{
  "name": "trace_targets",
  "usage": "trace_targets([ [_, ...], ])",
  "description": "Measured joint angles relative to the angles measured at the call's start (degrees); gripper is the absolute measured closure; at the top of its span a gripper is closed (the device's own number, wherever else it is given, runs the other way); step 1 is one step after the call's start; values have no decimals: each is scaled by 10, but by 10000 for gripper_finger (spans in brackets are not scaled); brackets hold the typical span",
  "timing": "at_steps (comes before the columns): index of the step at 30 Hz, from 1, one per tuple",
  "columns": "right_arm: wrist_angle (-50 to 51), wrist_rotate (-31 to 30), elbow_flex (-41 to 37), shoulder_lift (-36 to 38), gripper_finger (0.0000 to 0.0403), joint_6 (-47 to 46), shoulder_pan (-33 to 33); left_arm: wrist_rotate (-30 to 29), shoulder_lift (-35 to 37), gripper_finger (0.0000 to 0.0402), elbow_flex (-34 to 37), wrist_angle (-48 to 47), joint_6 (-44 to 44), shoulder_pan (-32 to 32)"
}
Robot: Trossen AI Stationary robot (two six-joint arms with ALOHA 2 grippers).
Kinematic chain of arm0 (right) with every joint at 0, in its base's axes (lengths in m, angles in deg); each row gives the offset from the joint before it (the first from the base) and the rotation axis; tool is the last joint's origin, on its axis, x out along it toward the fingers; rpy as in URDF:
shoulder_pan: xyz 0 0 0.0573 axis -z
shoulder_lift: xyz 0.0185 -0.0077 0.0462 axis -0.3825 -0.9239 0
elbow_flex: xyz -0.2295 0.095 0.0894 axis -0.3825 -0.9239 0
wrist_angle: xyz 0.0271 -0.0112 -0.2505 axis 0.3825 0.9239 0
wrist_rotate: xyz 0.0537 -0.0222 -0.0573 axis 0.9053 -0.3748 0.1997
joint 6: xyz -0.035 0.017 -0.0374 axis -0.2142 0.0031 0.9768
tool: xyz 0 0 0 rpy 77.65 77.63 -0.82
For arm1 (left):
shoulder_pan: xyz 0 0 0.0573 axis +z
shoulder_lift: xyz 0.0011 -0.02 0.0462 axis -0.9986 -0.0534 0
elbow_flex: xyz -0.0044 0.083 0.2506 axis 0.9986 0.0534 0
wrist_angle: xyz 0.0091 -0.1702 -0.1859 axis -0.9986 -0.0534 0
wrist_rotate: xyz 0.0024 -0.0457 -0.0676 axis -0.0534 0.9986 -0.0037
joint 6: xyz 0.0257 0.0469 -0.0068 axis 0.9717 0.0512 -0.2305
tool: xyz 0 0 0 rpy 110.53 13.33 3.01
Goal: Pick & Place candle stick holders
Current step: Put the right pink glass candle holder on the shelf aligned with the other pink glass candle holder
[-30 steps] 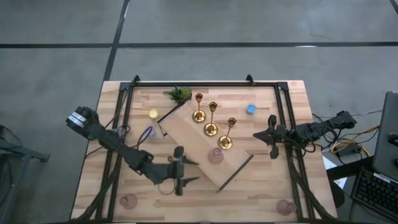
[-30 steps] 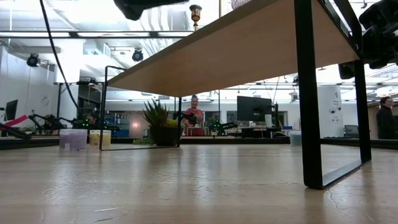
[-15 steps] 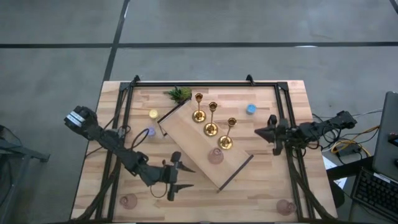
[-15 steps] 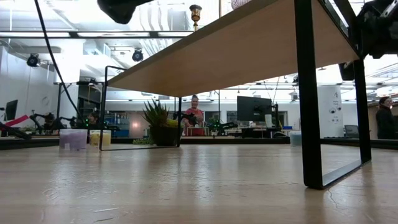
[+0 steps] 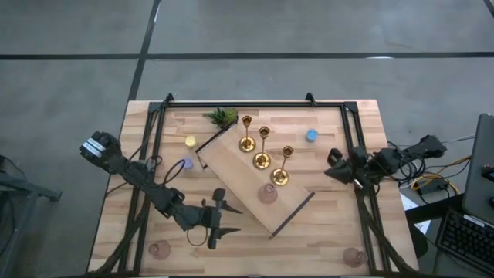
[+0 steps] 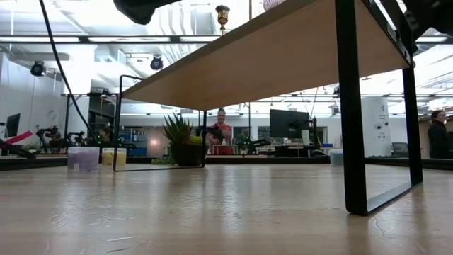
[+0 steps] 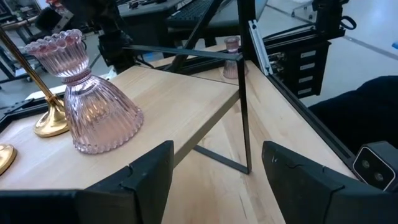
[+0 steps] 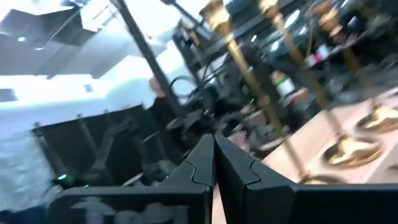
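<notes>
Three gold candlesticks stand on their round bases in a row on a raised wooden shelf. One pink glass cup stands on the shelf's near right end and shows close up in the left wrist view. Two more pink cups stand on the table, at the near left and the near right. My left gripper is open and empty, left of the shelf cup, its fingers pointing past its near side. My right gripper is shut and empty, right of the shelf, facing the candlesticks.
The shelf stands on thin black metal legs. A green plant sprig and yellow, purple and blue tealights sit at the back of the table. A black frame rims the table. People show in the room behind.
My left gripper has drawn back a little toward the table's near left, away from the shelf, staying open, then held still. My right gripper has risen and turned about its wrist beside the shelf. The candlesticks and cups have stayed in place.
</notes>
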Motion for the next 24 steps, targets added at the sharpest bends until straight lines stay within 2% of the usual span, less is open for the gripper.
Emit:
trace_targets([
  [5, -22, 7, 21, -127, 394, -52, -25, 0, 0, 154, 0, 0, -1, 3],
  [10, 18, 33, 102, -260, 394, -90, -78, 0, 0, 154, 0, -2, -8, 3],
  [14, 229, 34, 216, -356, 394, -166, -125, 0, 0, 154, 3, -3, -16, 2],
  [18, 458, 35, 332, -459, 394, -299, -161, 0, 0, 154, 10, -4, -26, 2],
  [24, 683, 79, 490, -605, 394, -420, -228, 0, 0, 154, 10, -3, -34, 2],
])
